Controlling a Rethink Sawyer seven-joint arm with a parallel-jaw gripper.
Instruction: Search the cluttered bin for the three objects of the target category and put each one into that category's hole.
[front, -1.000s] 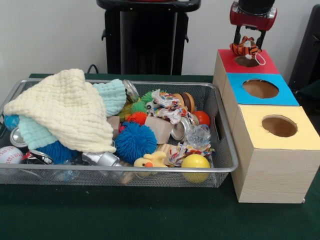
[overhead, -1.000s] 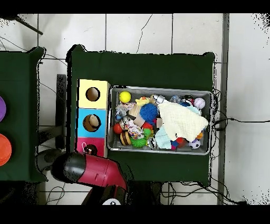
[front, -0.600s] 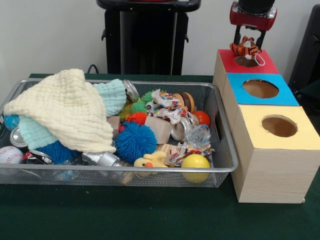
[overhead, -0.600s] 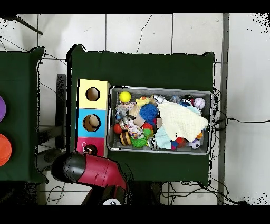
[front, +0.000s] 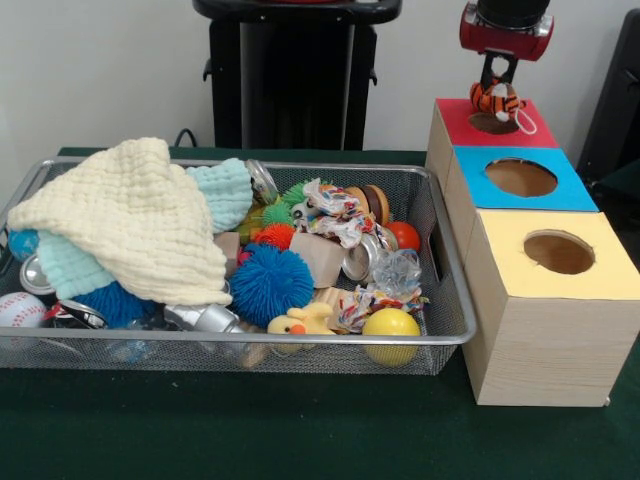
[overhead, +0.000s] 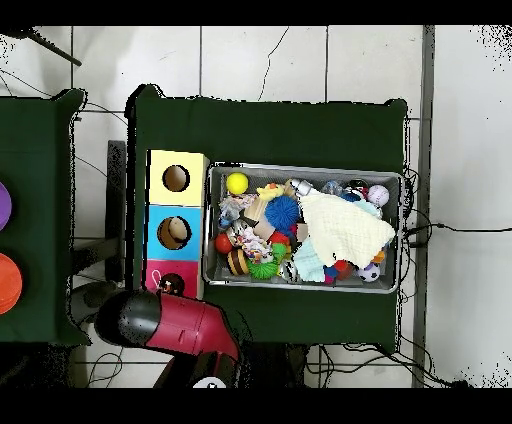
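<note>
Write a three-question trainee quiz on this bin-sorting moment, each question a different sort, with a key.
1. True or false: the gripper holds the orange-and-black striped plush tiger toy over the round hole in the yellow-topped wooden box.
2. Multiple choice: in the front view, which thing lies in the silver wire-mesh bin at the corner nearest the yellow-topped box? A) white baseball B) smooth yellow ball C) cream waffle-knit cloth
3. Fill in: the middle box of the three has a ____ top.

Key
1. False: it hangs over the red-topped wooden box.
2. B
3. blue
</note>
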